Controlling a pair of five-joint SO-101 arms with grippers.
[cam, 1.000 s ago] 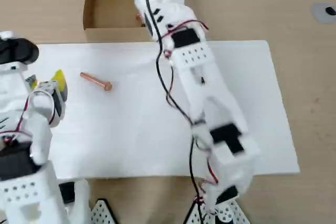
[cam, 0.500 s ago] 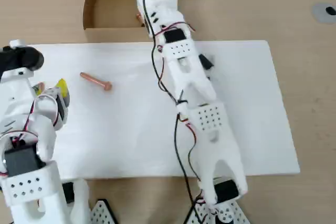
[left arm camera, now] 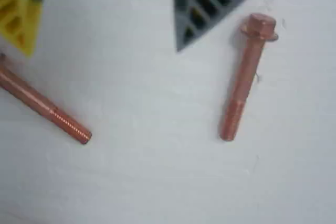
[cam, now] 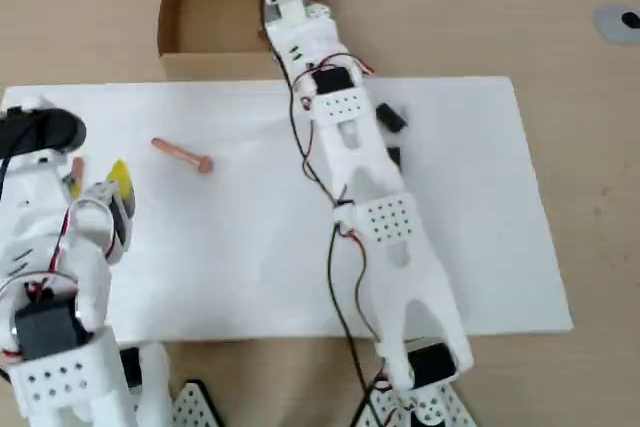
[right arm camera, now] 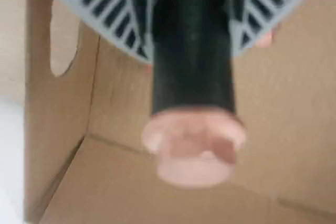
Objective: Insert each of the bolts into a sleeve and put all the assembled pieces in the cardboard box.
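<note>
My right gripper (right arm camera: 191,35) is shut on an assembled piece (right arm camera: 192,103), a black sleeve with a copper bolt head sticking out of its end. It hangs over the inside of the cardboard box (right arm camera: 121,198). In the high view the right arm (cam: 335,112) stretches across the white mat to the box (cam: 205,52). My left gripper (left arm camera: 100,40) stands open just above the mat with nothing between its fingers. One loose bolt (left arm camera: 244,80) lies beyond the grey finger, and a second bolt (left arm camera: 47,111) lies below the yellow finger (left arm camera: 18,11). The first bolt (cam: 182,155) lies right of the left gripper (cam: 100,182).
Two loose black sleeves (cam: 390,119) (cam: 393,156) lie on the white mat (cam: 250,247) beside the right arm. The box stands at the mat's far edge on the wooden table (cam: 580,67). The arm bases stand at the near edge.
The right arm has swung left and drawn back a little, uncovering the two black sleeves on the mat. The left arm has shifted slightly toward the near side.
</note>
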